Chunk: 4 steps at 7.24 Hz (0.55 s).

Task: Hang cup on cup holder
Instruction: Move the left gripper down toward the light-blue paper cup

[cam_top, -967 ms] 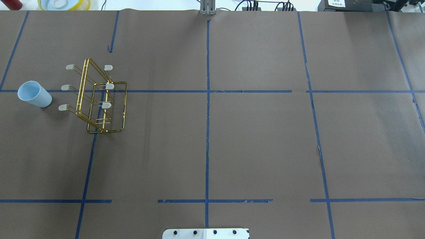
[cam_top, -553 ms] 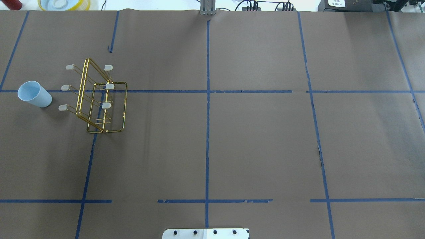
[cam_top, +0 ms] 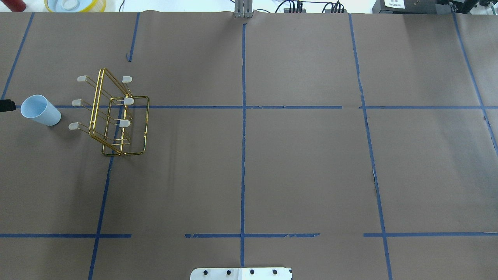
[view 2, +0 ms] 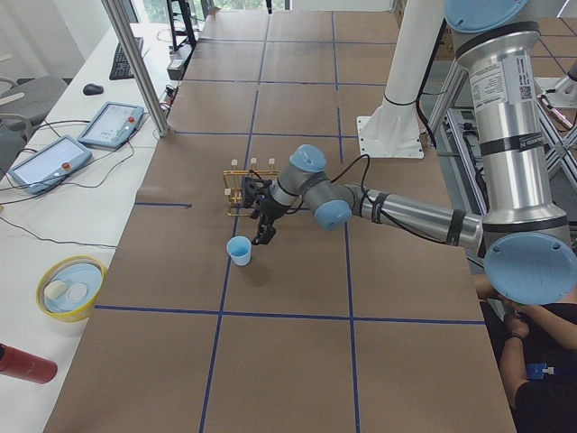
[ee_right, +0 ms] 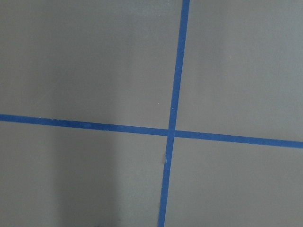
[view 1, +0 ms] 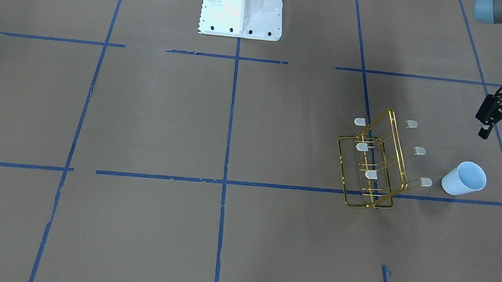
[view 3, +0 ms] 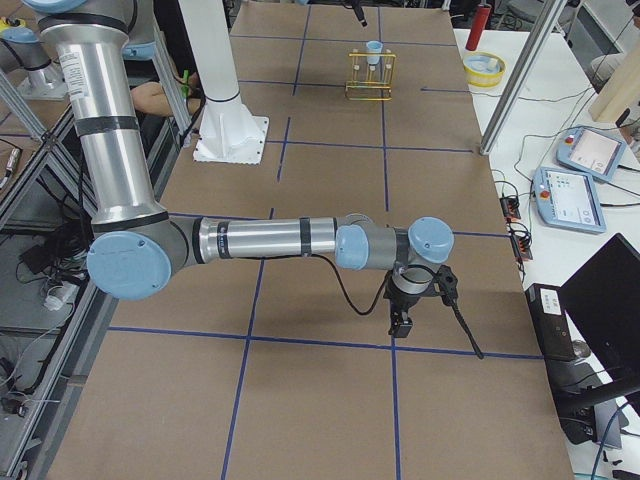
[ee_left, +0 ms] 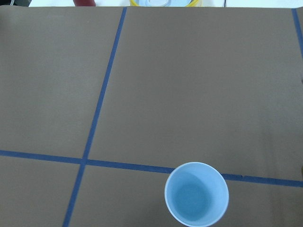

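The cup (view 1: 463, 179) is a pale blue tumbler standing upright, mouth up, on the brown paper beside the cup holder (view 1: 373, 169). The holder is a gold wire rack with white-capped prongs, all bare. Both show in the overhead view, cup (cam_top: 40, 110) left of holder (cam_top: 116, 116). My left gripper (view 1: 501, 132) is open and empty, hovering above the table a little towards the robot's side of the cup. One of its fingertips (cam_top: 6, 105) shows at the overhead view's left edge. The left wrist view looks down into the cup (ee_left: 196, 194). My right gripper (view 3: 420, 300) shows only in the exterior right view, far from both, and it is open.
A yellow bowl (view 2: 68, 289) and a red bottle (view 2: 27, 365) sit on the white bench beyond the table's left end. The robot's white base (view 1: 243, 3) stands at the table's middle. Blue tape lines cross the brown paper (ee_right: 173, 132).
The tip of my left gripper has come into the overhead view at its left edge, next to the cup. The cup and the holder have not moved.
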Motion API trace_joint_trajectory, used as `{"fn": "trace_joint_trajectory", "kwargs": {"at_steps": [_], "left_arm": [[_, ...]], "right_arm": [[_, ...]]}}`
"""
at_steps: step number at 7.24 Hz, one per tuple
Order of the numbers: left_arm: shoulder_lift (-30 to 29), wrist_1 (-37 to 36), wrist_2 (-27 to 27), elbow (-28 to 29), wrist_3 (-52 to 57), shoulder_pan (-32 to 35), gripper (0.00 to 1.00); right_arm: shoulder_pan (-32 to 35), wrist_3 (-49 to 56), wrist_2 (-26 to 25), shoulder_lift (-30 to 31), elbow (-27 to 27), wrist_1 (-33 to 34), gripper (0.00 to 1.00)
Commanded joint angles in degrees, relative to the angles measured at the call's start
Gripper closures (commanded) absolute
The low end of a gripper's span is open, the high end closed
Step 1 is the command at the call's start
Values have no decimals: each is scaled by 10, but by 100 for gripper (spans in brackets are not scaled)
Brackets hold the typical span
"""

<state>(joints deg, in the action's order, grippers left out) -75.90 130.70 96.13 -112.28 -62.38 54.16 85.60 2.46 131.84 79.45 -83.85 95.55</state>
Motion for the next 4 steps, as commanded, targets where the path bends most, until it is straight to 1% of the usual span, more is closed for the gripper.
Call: {"fn": "trace_joint_trajectory", "kwargs": {"at_steps": [1, 2, 3, 4], "left_arm": [[7, 30, -99, 11, -92, -71, 0], [7, 41, -116, 28, -116, -88, 0], [7, 57, -169, 56, -142, -114, 0], [1, 67, -202, 79, -170, -137, 0]], "right_arm": [[0, 0, 0, 0, 0, 1, 0], [0, 0, 0, 0, 0, 1, 0], [-1, 0, 0, 0, 0, 0, 0], [0, 0, 0, 0, 0, 0, 0]]}}
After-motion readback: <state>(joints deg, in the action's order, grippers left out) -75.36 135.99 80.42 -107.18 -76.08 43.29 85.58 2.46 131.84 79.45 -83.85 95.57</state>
